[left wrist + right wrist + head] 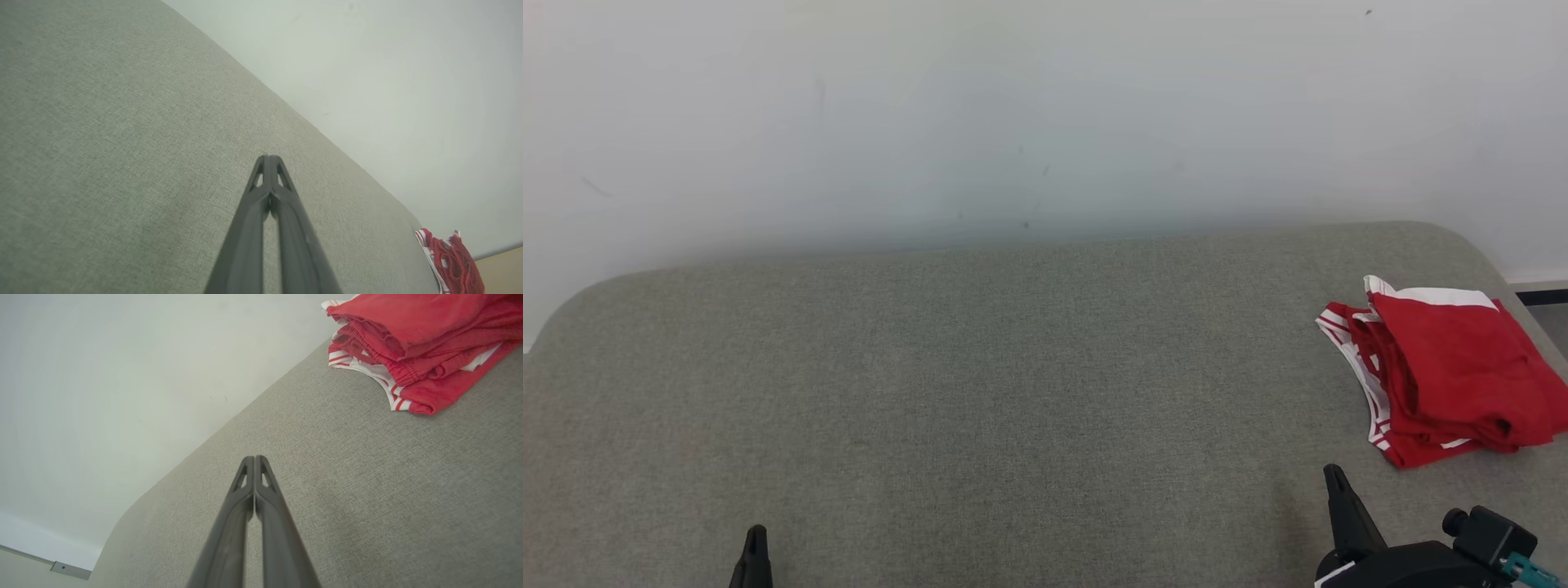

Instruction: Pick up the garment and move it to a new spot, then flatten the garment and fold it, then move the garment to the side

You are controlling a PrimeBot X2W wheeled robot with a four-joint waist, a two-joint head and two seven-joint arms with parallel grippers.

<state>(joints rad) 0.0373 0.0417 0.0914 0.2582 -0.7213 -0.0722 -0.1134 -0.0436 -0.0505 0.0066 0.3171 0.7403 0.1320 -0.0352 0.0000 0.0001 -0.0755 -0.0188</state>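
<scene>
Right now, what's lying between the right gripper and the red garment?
Nothing: bare grey surface from the right gripper to the red garment, seen in head and right wrist views.

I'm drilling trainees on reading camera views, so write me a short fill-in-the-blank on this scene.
1. The garment is ____ with white trim.
2. It lies on the ____ side of the grey surface.
3. The left gripper and right gripper both have their jaws ____.
4. The garment is held by ____ gripper.
Missing words: red; right; shut; neither.
</scene>
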